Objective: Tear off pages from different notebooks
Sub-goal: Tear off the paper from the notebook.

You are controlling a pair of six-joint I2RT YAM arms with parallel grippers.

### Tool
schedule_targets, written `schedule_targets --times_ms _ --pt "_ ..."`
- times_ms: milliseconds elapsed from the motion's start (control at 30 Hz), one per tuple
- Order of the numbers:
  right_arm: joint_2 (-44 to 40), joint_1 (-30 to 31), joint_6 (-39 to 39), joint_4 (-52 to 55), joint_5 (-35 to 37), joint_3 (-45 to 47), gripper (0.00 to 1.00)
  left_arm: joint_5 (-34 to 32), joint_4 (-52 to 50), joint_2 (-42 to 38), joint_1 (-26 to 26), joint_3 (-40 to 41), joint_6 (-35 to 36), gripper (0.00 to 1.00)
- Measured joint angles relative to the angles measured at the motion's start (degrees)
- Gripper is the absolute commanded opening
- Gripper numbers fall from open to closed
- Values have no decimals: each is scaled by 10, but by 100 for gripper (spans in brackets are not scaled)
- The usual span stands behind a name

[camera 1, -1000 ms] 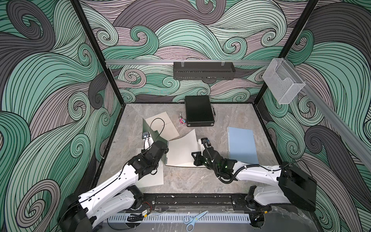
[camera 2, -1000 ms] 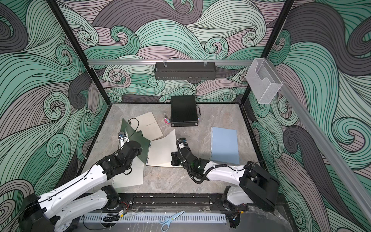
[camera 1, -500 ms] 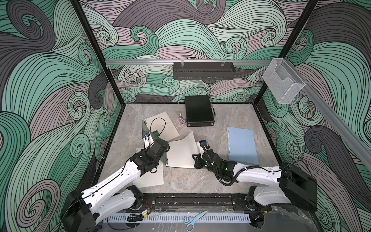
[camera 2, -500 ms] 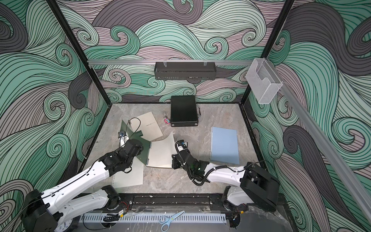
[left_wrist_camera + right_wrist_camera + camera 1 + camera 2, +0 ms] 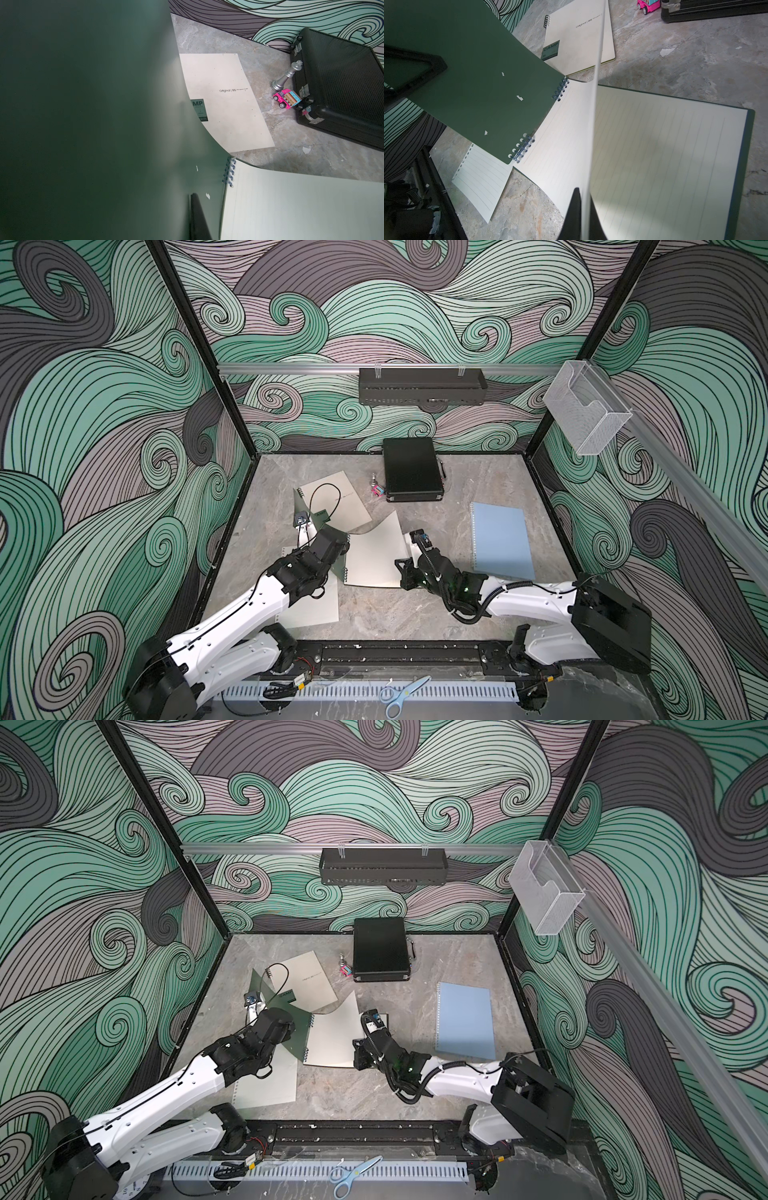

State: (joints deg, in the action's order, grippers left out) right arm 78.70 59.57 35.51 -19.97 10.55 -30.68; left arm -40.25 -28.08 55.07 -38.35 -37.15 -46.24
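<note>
Swirl-patterned walls enclose a grey marbled surface. At its middle the green notebook lies open. The left tool is closed on its cover, holding it bent up off the surface. The right tool is pinched tight on the free edge of a lined page, which curves up from the coils while the sheets beneath lie flat. A loose page with punched holes lies flat near the front, under the left arm, one corner tucked beneath the cover. The beige notebook lies closed behind the green one, the blue notebook closed and well apart on the right. At the back wall sits a black case, a chess piece and toy car just beside it.
</note>
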Motion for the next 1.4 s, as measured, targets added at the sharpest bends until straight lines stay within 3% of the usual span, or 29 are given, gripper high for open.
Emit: schedule_targets --times_ms 267,900,1067,1200,1400 --pt "-46 0 0 45 40 0 0 1 -4 19 4 -2 3 0" --pt "-20 0 -9 95 62 -35 0 14 -46 45 4 -42 4 0" --pt "-2 -31 37 202 146 -79 0 -14 -65 61 11 -47 -9 0" --pt "-24 -78 83 242 198 -17 0 -7 -70 68 13 -48 -12 0" --pt "-70 -83 110 301 235 28 0 -18 -72 41 23 -42 -3 0"
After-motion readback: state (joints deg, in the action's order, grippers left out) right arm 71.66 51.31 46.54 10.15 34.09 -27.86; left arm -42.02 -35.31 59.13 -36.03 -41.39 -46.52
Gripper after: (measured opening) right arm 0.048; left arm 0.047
